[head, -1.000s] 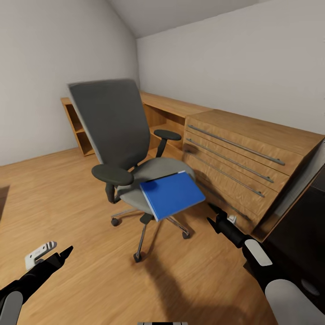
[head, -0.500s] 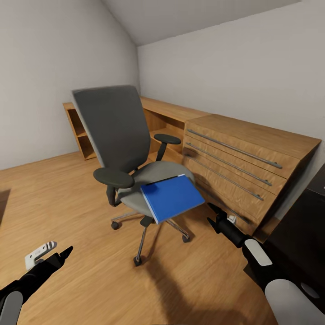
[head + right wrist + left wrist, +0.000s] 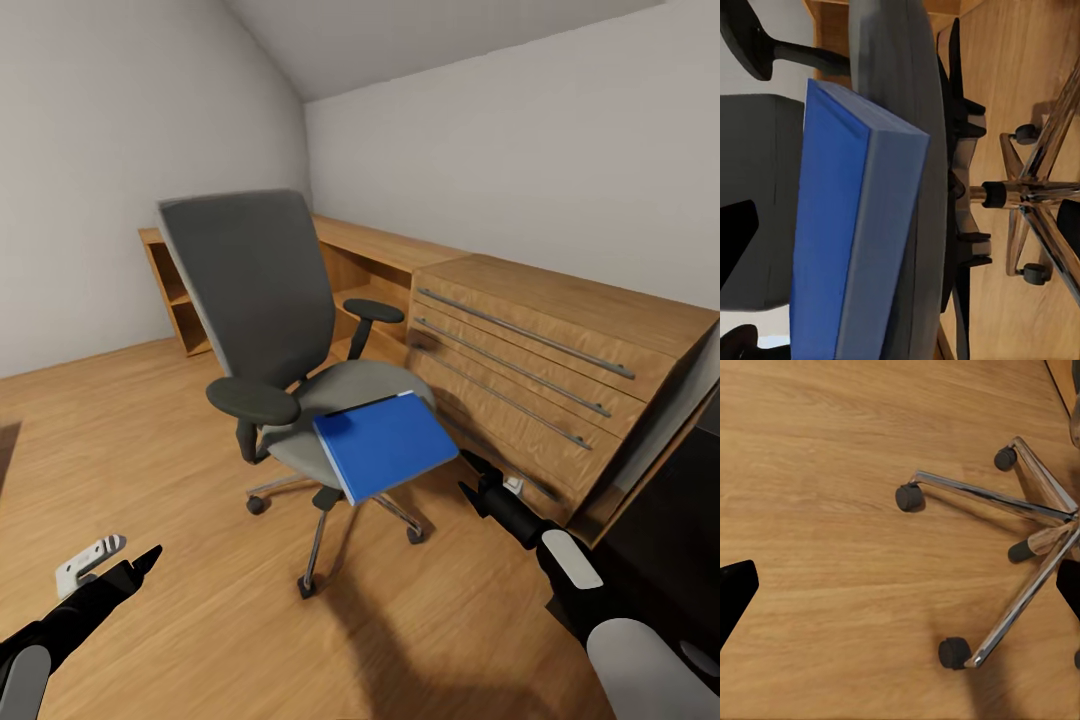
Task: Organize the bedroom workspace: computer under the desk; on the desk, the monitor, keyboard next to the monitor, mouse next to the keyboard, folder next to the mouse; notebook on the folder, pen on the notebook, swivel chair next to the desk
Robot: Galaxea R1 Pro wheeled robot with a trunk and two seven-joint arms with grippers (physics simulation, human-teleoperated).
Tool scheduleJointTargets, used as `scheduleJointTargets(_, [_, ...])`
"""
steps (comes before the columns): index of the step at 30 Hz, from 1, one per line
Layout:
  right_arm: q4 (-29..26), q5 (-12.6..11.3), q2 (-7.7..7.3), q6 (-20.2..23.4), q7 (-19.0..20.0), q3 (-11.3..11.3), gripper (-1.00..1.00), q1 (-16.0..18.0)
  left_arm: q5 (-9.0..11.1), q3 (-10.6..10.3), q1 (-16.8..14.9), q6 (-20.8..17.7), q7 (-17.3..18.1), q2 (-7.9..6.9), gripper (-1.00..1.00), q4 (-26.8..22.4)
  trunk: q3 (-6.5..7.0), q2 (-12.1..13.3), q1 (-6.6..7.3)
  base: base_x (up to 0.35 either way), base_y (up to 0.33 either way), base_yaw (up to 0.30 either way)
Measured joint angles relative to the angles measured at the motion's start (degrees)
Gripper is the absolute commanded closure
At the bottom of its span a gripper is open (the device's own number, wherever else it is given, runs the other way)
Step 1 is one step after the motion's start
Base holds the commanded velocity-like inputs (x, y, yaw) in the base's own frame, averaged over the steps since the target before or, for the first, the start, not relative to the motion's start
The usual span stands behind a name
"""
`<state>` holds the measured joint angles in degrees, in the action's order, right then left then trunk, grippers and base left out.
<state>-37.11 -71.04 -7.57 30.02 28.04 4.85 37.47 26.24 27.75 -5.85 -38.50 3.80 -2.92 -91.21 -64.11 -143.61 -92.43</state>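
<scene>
The grey swivel chair (image 3: 262,300) stands on the wooden floor ahead of me, its back towards the left. The blue folder (image 3: 385,443) lies flat on the seat's front corner and overhangs it; in the right wrist view the folder (image 3: 832,225) is seen edge-on against the seat (image 3: 916,135). My right gripper (image 3: 465,474) is open, low and just right of the folder, apart from it. My left gripper (image 3: 120,556) is open well above the floor, well left of the chair base (image 3: 1020,510). The computer, monitor, keyboard, mouse, notebook and pen are out of view.
A light wooden drawer unit (image 3: 540,360) with long bar handles runs along the right wall, joined to low wooden shelving (image 3: 180,290) in the corner. A black furniture side (image 3: 665,540) fills the lower right edge; I cannot tell whether it is the desk. Open floor (image 3: 150,450) lies left.
The whole picture has shifted a little, so the camera has moved slightly. Both grippers hold the same places in the view, and the folder still lies on the seat.
</scene>
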Motion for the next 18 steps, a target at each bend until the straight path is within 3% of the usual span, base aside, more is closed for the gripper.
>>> scheduleJointTargets(8, [0.0,0.0,0.0,0.0,0.0,0.0,-1.0,0.0,-0.1,0.1,0.0,0.0,0.0,0.0,-1.0,0.0,0.0,0.0,0.02,0.173,0.057,0.0])
scheduleJointTargets(18, [0.0,0.1,0.02,0.0,-0.1,0.0,-1.0,0.0,-0.1,0.1,0.0,0.0,0.0,0.0,-1.0,0.0,0.0,0.0,0.01,0.065,0.008,0.0])
